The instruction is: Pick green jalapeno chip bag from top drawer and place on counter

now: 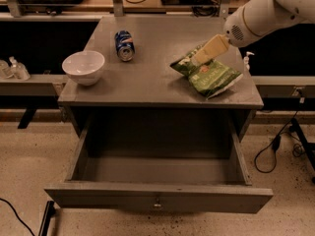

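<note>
The green jalapeno chip bag [212,76] lies on the right side of the counter [157,63], near its front right corner. My gripper [204,55], cream-coloured at the end of a white arm that comes in from the upper right, hangs above the bag's upper left edge. The top drawer [98,196] is pulled fully out below the counter, and its inside shows nothing in it. Its small knob [157,203] sits at the middle of the front panel.
A white bowl [83,67] stands at the counter's left front edge. A blue soda can [124,45] lies on its side behind the bowl. The open drawer juts out over the floor. Cables [275,146] trail on the floor at the right.
</note>
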`<state>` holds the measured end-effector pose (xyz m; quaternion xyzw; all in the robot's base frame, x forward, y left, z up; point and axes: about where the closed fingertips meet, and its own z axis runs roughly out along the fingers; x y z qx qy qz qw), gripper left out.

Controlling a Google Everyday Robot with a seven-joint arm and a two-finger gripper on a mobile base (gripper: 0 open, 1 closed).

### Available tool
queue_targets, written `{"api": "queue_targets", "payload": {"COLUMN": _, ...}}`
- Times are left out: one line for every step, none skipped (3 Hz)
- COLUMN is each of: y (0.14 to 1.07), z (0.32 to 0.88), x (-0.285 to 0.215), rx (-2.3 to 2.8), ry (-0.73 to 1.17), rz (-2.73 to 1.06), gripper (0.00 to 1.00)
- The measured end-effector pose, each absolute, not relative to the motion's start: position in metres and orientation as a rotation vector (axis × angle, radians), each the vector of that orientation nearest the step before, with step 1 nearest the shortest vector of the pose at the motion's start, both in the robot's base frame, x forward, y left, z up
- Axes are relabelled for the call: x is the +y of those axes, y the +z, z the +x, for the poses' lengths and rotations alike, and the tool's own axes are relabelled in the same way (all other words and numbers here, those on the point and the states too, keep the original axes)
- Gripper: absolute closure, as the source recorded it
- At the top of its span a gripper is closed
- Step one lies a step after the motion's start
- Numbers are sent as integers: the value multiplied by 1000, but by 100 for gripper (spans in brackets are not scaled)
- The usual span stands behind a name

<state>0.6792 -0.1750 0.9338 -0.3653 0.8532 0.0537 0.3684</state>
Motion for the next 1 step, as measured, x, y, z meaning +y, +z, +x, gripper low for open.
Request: {"api": "queue_targets", "payload": {"y": 934, "z": 679, "x": -175, "rx": 2191, "ry": 138, "rz": -938, "gripper": 0}}
